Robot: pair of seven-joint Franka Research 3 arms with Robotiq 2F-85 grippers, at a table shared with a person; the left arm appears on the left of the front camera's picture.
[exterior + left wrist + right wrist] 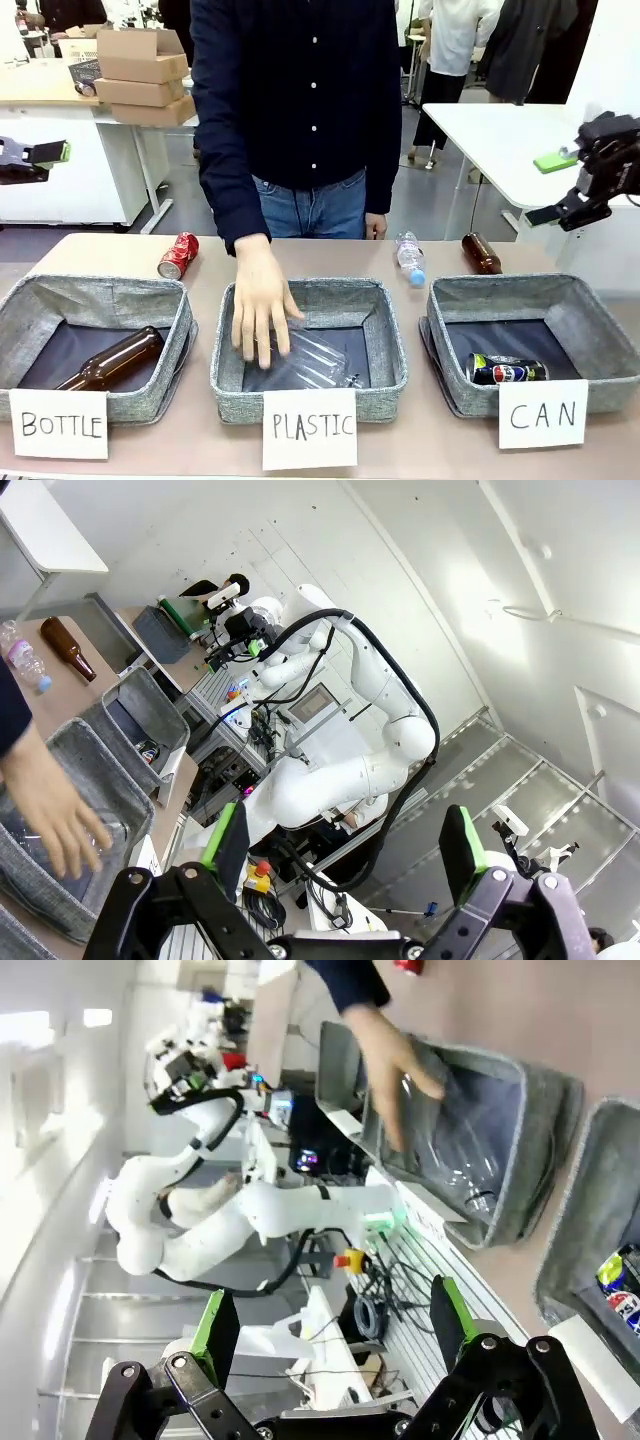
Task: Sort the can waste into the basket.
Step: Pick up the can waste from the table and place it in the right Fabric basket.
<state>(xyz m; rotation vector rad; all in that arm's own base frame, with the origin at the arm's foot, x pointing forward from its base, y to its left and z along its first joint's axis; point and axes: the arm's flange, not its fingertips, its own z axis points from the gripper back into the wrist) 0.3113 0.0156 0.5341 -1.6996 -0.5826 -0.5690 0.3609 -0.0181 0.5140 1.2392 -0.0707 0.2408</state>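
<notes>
While hanging high at far left, gapes wide with nothing held: left gripper (345, 845). Just right, on the table (120, 248) at the BOTTLE basket's (100, 292) far side, red can (178, 255) on its side: thin metal, light, smooth, easily dented, apt to roll; probably best pinched gently across the round body. Further right, silver and dark blue can (505, 370) inside the grey fabric CAN basket (600, 330). Far right, right gripper (332, 1328), wide apart, empty.

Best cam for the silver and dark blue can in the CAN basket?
Front view: the silver and dark blue metal can lies on its side, whole, in the grey fabric CAN basket. Right wrist view catches part of the can at the frame edge. Left wrist view: too small to tell.
</notes>
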